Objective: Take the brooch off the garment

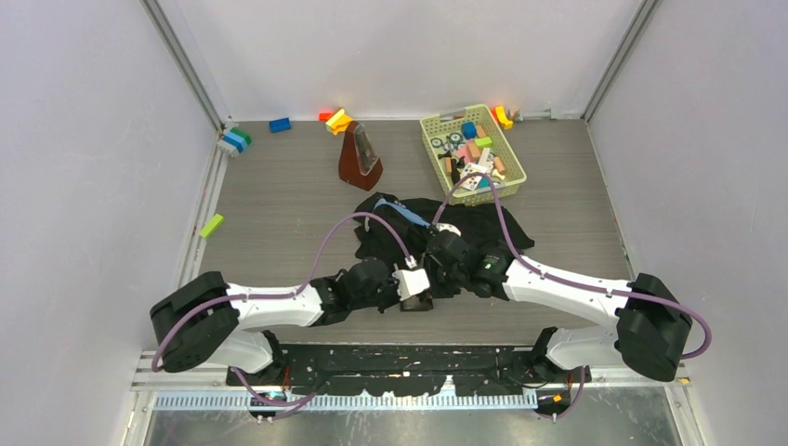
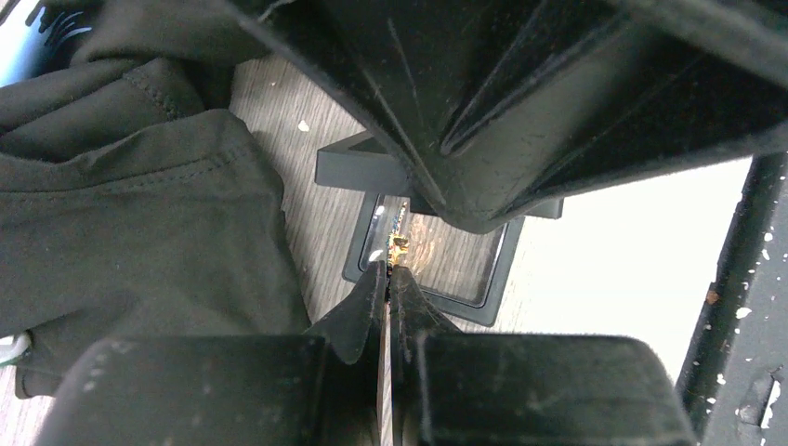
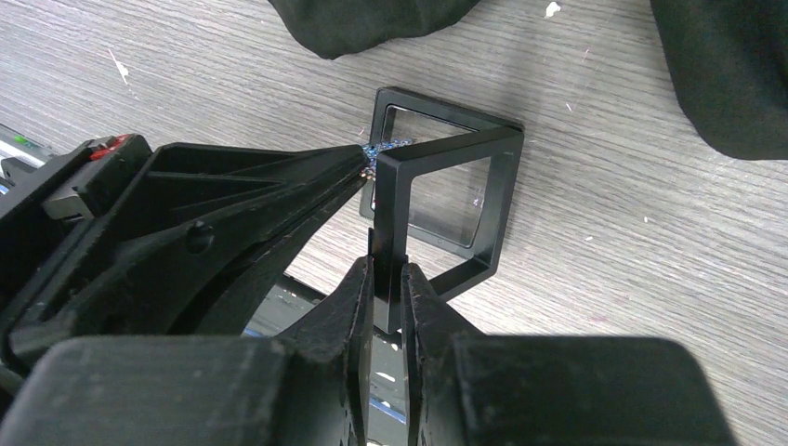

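The black garment (image 1: pixel 474 232) lies crumpled mid-table and also shows in the left wrist view (image 2: pixel 139 214). A small black display box (image 3: pixel 437 200) stands open on the table just in front of it. My left gripper (image 2: pixel 388 269) is shut on the small gold-and-blue brooch (image 2: pixel 400 246) and holds it over the box's base (image 2: pixel 492 288), clear of the cloth. In the right wrist view the brooch (image 3: pixel 376 149) sits at the left fingertips (image 3: pixel 279 186). My right gripper (image 3: pixel 388 279) is shut on the box's raised lid frame (image 3: pixel 390 204).
A green basket (image 1: pixel 471 153) of toy pieces stands at the back right. A brown metronome (image 1: pixel 359 158) stands behind the garment. Loose bricks (image 1: pixel 279 124) lie along the back wall and left edge. The table's near edge is just below the box.
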Controlling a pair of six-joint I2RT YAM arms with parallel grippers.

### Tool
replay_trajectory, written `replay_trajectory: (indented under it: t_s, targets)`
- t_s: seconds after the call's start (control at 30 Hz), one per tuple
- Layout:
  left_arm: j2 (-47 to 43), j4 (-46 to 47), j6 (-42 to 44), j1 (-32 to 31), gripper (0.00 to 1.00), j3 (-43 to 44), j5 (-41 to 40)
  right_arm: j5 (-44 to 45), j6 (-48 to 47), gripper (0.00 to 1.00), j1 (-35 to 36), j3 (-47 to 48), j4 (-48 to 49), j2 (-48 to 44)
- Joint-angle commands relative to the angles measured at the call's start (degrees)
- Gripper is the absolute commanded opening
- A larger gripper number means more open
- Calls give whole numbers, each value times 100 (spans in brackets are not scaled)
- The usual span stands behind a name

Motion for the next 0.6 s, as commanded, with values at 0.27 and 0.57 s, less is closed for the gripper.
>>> replay_trajectory:
  t_s: [0.27,0.57]
  targets:
    - [-47,482,300,-82,0,139,-419,40,29,2,-3,-13,126,-253]
    - [-502,833,257,-88,0,-206,-491,57,93,0,-12,-130,215,-386]
